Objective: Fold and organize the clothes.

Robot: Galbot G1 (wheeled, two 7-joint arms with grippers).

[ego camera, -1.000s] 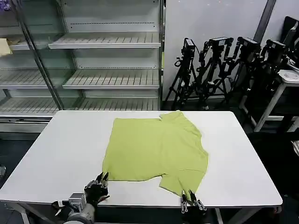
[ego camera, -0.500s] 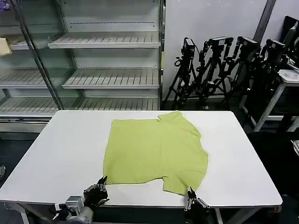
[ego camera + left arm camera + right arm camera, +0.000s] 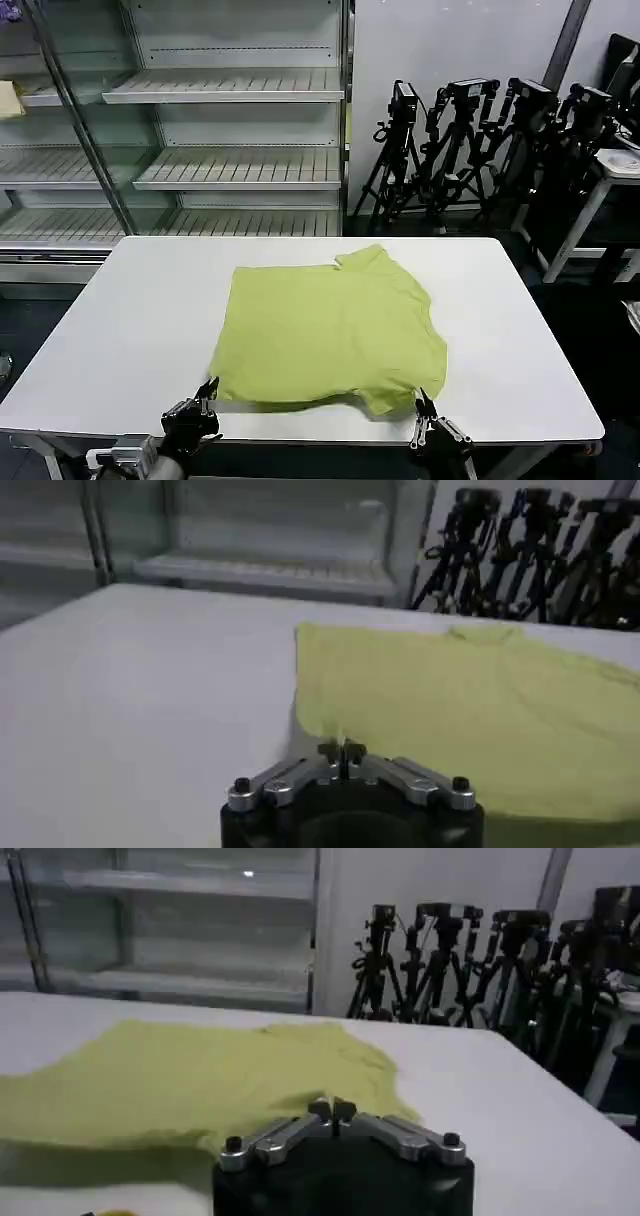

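The clothes are one lime yellow-green T-shirt [image 3: 330,320], plain side up, spread on the white table [image 3: 120,320]. One sleeve points to the far edge, the other to the near right corner. Its near hem is raised a little, with a shadow under it. My left gripper [image 3: 207,392] is at the shirt's near left corner, shut on the fabric edge. My right gripper [image 3: 424,404] is at the near right sleeve, shut on it. In the left wrist view the T-shirt [image 3: 470,700] lies beyond the closed left gripper [image 3: 342,747]. In the right wrist view the T-shirt [image 3: 200,1078] stretches past the closed right gripper [image 3: 332,1110].
An open shelving unit [image 3: 230,130] stands behind the table. Black tripods [image 3: 480,140] line the back right wall, next to a white side table [image 3: 615,165]. Bare tabletop lies on both sides of the shirt.
Both grippers have risen above the table. The shirt's near hem has come with them, and it is now raised a little.
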